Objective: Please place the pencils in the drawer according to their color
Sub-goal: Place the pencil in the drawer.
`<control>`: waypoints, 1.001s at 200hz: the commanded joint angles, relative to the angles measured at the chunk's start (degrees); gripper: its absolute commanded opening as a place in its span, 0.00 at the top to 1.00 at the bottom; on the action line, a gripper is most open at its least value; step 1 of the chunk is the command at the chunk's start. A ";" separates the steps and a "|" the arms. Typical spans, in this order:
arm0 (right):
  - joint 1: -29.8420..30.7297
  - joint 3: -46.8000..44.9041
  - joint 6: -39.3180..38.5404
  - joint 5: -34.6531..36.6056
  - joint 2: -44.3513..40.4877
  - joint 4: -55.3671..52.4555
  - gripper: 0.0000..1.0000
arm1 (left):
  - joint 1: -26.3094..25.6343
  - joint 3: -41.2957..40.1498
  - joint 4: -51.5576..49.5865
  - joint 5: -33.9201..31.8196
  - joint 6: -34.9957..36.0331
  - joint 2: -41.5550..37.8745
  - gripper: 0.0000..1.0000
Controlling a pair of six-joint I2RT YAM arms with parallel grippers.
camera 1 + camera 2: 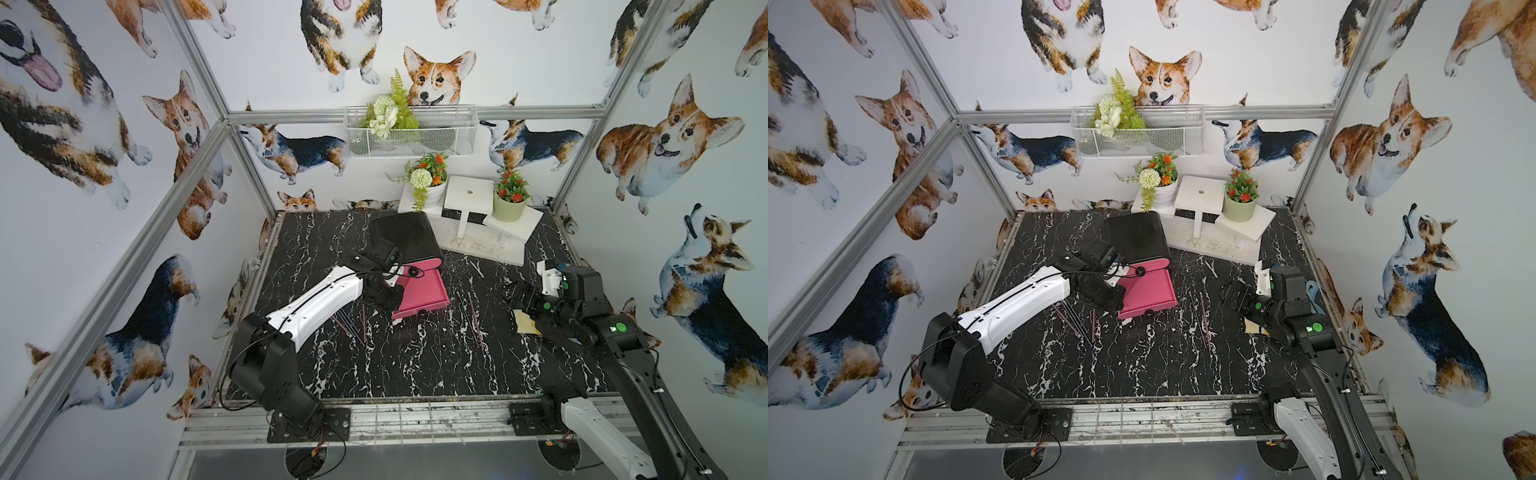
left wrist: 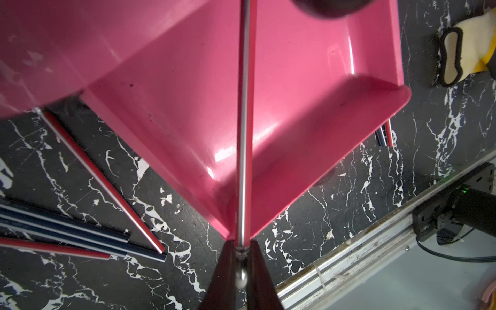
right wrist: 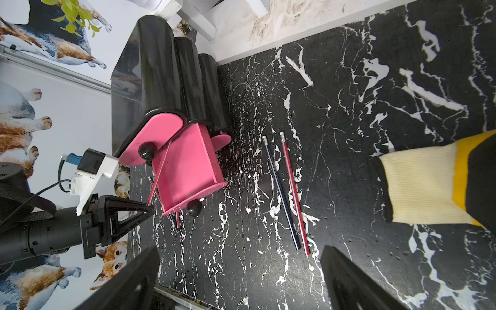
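My left gripper (image 2: 243,248) is shut on the end of a red pencil (image 2: 244,120) that stretches over the open pink drawer (image 2: 308,112). In the right wrist view this pencil (image 3: 160,171) slants from the left gripper (image 3: 150,208) up across the drawer (image 3: 188,166). More pencils lie on the table beside the drawer: a red one (image 2: 102,182), dark blue ones (image 2: 67,230) and another red one (image 2: 53,248). On the drawer's other side lie a dark blue pencil (image 3: 281,193) and a red pencil (image 3: 294,193). My right gripper (image 3: 239,279) is open and holds nothing, close to those two.
The black drawer cabinet (image 1: 405,237) stands behind the pulled-out drawer (image 1: 422,291); its top pink drawer front (image 3: 153,137) is shut. A cream and yellow glove (image 3: 429,182) lies under the right arm. White stands with flower pots (image 1: 509,203) fill the back right corner.
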 commanded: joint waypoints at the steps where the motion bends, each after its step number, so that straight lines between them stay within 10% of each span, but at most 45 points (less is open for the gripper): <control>1: -0.03 -0.30 0.58 0.07 -0.10 0.86 0.00 | -0.02 1.24 1.58 -0.52 -0.26 1.14 0.87; 50: 0.00 -0.15 0.47 0.23 -0.20 0.69 0.00 | -0.13 2.88 1.88 -0.86 -0.09 3.15 0.63; 114: 0.93 0.67 -1.86 4.97 1.37 -4.12 0.08 | -0.11 2.02 -0.41 -2.59 -1.10 -2.26 0.59; 200: 19.56 4.67 -2.68 23.06 15.71 -9.51 0.19 | 6.68 -11.40 9.04 -8.50 -12.73 -22.90 0.38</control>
